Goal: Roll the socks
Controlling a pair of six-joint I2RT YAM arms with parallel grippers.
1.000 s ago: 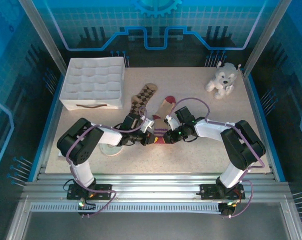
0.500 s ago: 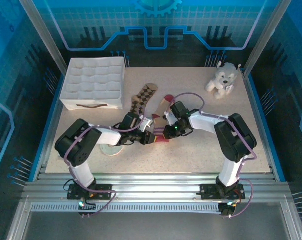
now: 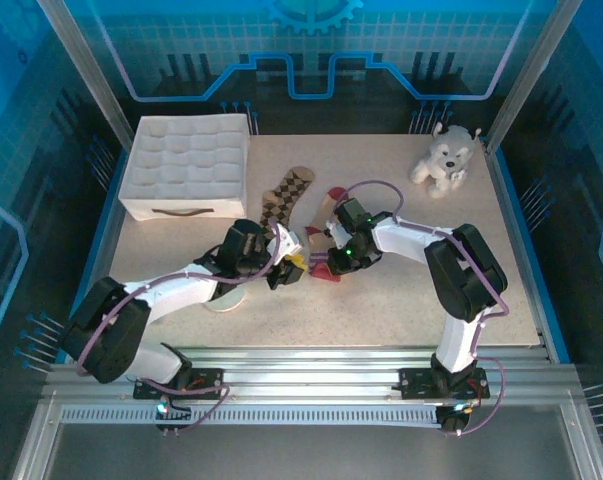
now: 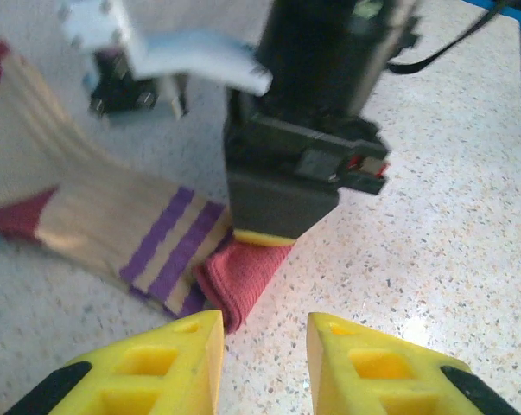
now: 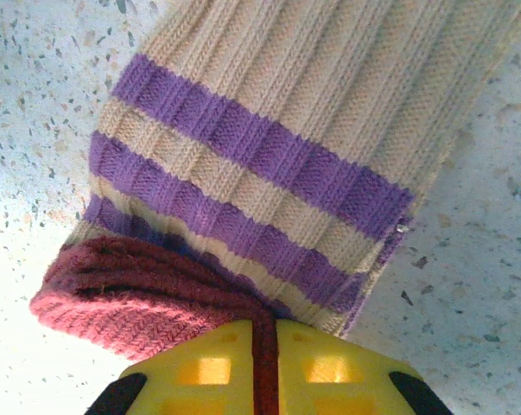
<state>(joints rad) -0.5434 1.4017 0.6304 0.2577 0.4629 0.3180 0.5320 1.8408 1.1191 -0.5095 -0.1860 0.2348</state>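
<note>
Red cuff pinched thin in the right gripper. The left gripper hangs parted, empty. One tug and that fold could slip out, unrolling the sock.

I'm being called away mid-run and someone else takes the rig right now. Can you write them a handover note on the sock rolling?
Left gripper: jaws open, empty, just short of the red cuff.
Right gripper: jaws shut on that cuff, down at the table.
Socks: striped sock laid out on the table; argyle sock flat beside it, untouched.
Done: cuff end bunched over, at most a first turn.
Left: roll the striped sock along its length, then the argyle one.
</note>
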